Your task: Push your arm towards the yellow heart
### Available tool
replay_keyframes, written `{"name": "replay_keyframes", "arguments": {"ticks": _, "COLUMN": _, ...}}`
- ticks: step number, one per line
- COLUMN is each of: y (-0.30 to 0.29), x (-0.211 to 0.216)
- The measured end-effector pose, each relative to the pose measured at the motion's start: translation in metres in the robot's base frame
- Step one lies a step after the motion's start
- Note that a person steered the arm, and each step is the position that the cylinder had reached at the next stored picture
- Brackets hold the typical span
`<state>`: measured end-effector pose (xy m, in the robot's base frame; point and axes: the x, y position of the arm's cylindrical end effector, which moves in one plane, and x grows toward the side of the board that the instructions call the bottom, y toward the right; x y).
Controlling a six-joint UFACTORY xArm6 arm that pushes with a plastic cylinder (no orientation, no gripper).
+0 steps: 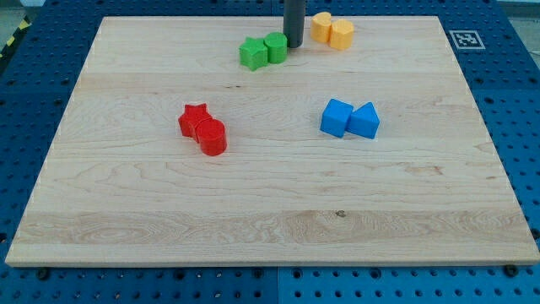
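Two yellow blocks sit near the view's top, right of centre: a yellow heart [342, 35] and a second yellow block [321, 26] touching it on its right. My tip [293, 45] stands on the board just left of the yellow pair, a short gap away. It is right beside a green block [276, 47], which touches a green star [252, 54] on its left.
A red star [193, 119] and a red cylinder [212, 137] touch at the left of centre. Two blue blocks [337, 117] [365, 121] touch at the right of centre. The wooden board [270, 211] lies on a blue perforated table.
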<state>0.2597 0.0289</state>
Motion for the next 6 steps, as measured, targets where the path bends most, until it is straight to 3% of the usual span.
{"name": "replay_keyframes", "arguments": {"ticks": 1, "y": -0.011, "x": 0.000}}
{"name": "replay_keyframes", "arguments": {"ticks": 3, "y": -0.025, "x": -0.049}}
{"name": "replay_keyframes", "arguments": {"ticks": 6, "y": 0.037, "x": -0.068}}
